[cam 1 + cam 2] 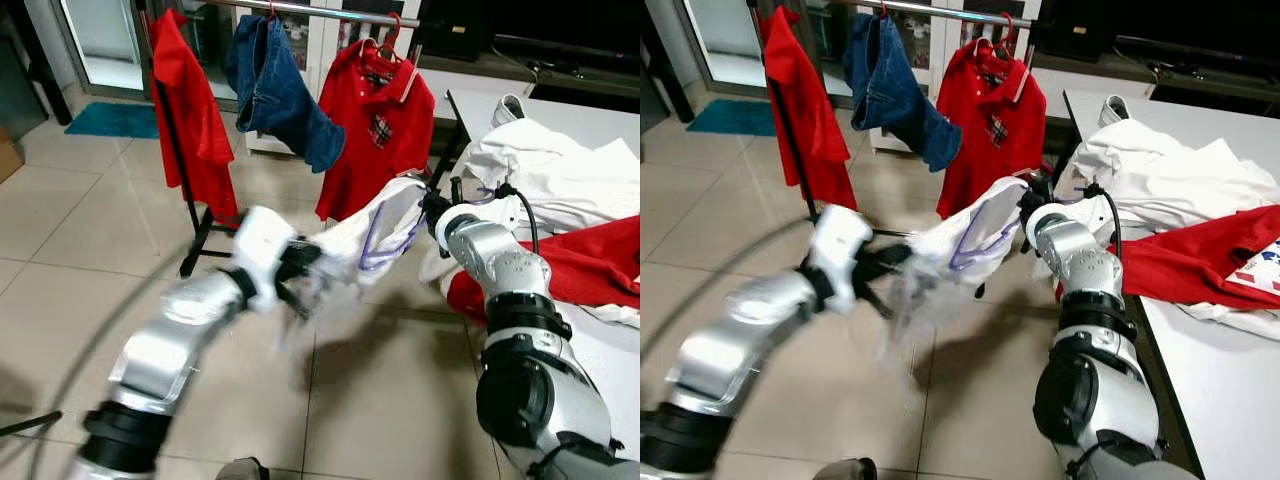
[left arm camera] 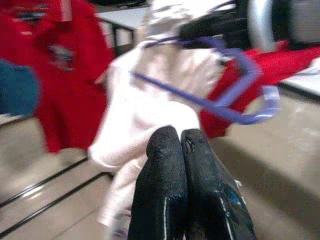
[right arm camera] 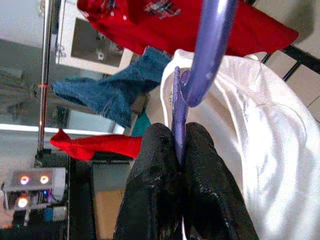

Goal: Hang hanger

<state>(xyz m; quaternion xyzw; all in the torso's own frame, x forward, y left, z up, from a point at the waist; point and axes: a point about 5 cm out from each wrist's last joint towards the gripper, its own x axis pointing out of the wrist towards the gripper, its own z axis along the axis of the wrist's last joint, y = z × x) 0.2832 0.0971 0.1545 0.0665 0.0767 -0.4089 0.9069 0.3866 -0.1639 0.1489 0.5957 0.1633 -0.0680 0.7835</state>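
Observation:
A purple hanger (image 1: pixel 385 245) carries a white shirt (image 1: pixel 960 250) and hangs in mid-air in front of the clothes rack's rail (image 1: pixel 330 10). My right gripper (image 3: pixel 179 135) is shut on the hanger's purple neck just below the hook, at the shirt's collar (image 1: pixel 432 205). My left gripper (image 2: pixel 180 137) is blurred with motion. Its fingers are pressed together, with their tips at the lower part of the white shirt (image 1: pixel 300 275). I see no cloth between them. The purple hanger bar (image 2: pixel 225 100) crosses just beyond them.
On the rail hang a red shirt (image 1: pixel 190 110), blue jeans (image 1: pixel 275 90) and a red polo (image 1: pixel 380 130) on a red hanger. To the right, a table (image 1: pixel 560 120) holds a white pile (image 1: pixel 560 175) and a red garment (image 1: pixel 590 265). A teal mat (image 1: pixel 115 120) lies far left on tiled floor.

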